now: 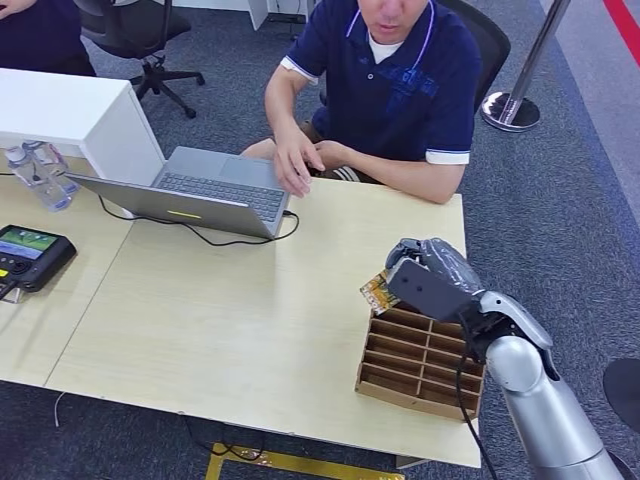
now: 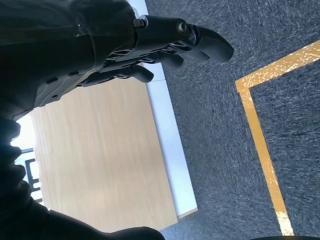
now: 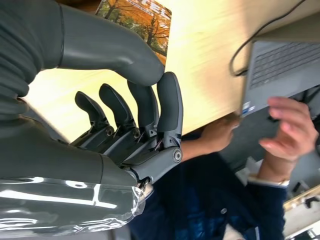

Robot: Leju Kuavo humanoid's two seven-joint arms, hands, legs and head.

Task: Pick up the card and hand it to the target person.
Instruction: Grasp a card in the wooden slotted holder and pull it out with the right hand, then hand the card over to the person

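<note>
Head view: light wood desk (image 1: 226, 310) fills the middle of the frame. Person (image 1: 392, 80) in a dark blue polo sits at its far edge, top centre, one hand raised beside the laptop (image 1: 204, 190) at upper left of centre. White box (image 1: 68, 115) sits at far left, a black handheld screen (image 1: 30, 255) below it. Cardboard divider tray (image 1: 419, 365) sits at lower right, by the desk's near right corner.

Right hand (image 1: 426, 275) hovers over the tray's far edge, arm coming in from bottom right. Card (image 1: 377, 292), autumn-tree print, pokes out at the hand's left side, just at the tray's far-left corner. Right wrist view: card (image 3: 139, 20) sits at top centre behind the thumb; fingers (image 3: 170, 107) curled in with thumb tip meeting them. The card is held in the hand.

Left wrist view: left hand (image 2: 151, 55) hangs off the desk edge over grey carpet with yellow tape (image 2: 264, 150); fingers extended, slightly apart, holding nothing.
</note>
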